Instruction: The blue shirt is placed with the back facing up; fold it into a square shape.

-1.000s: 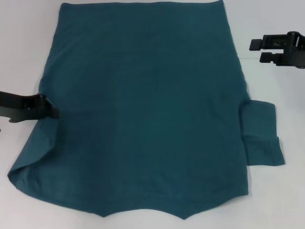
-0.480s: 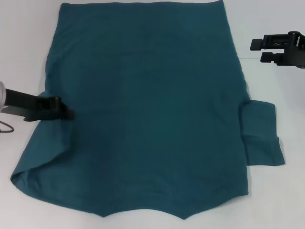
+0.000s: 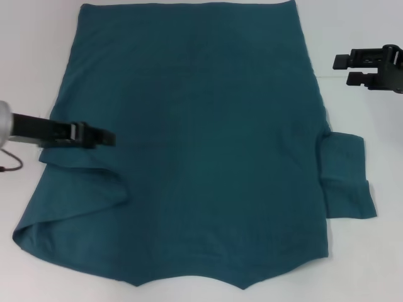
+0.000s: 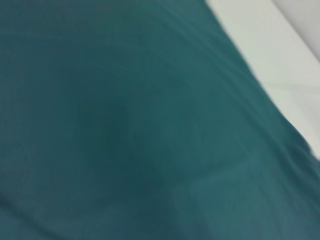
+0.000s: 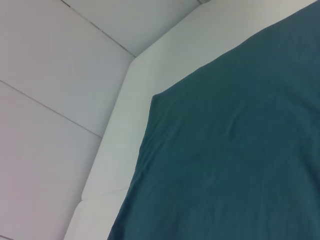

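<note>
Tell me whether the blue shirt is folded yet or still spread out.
Mostly spread. The blue shirt lies flat on the table; only its left edge has been pulled inward and let go by the left hand.

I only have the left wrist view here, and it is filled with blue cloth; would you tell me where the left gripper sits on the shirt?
Observer: In the head view the left gripper is over the blue shirt, just in from its left edge, about halfway along its length.
Operator: Thank you. Is the cloth there flat?
Observer: No. The left edge is gathered under the gripper, with a raised fold running from there toward the near left corner.
Operator: And where is the right arm?
Observer: The right gripper hangs off the shirt, over the white table beside the shirt's far right edge, with its fingers apart.
</note>
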Robot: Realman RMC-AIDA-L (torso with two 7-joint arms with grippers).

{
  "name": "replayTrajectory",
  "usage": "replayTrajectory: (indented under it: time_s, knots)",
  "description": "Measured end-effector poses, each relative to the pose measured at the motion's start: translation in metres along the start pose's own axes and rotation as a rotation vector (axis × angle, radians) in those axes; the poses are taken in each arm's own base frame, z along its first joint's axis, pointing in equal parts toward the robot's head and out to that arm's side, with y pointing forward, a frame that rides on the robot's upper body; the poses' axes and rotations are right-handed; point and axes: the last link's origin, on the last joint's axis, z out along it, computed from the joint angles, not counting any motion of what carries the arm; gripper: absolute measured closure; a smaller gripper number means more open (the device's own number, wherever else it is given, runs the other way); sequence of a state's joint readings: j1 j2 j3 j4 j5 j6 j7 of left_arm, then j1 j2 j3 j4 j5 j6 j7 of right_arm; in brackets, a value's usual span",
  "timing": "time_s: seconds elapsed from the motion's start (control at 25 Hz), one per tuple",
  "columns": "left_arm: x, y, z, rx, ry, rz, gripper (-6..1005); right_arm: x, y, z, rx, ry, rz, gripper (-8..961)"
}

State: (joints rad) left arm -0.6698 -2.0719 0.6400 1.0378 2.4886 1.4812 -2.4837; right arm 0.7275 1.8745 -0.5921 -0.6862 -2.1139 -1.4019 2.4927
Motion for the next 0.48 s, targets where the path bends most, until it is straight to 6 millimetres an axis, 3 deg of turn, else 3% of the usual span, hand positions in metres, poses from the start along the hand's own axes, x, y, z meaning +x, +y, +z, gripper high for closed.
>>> replayTrajectory:
  time_s: [0.08,0.16,0.48]
  knots:
    - [-0.001,-0.014,-0.006,0.032,0.016,-0.102,625,0.001,0.000,0.000,0.000,0.001,0.002,353]
    - [-0.004,-0.025,-0.008,0.054,0.023,-0.179,381,0.001,0.000,0.000,-0.001,0.003,0.002,354]
    - [-0.017,-0.054,-0.013,0.110,0.108,-0.333,366,0.002,-0.001,0.000,-0.002,0.006,0.003,358]
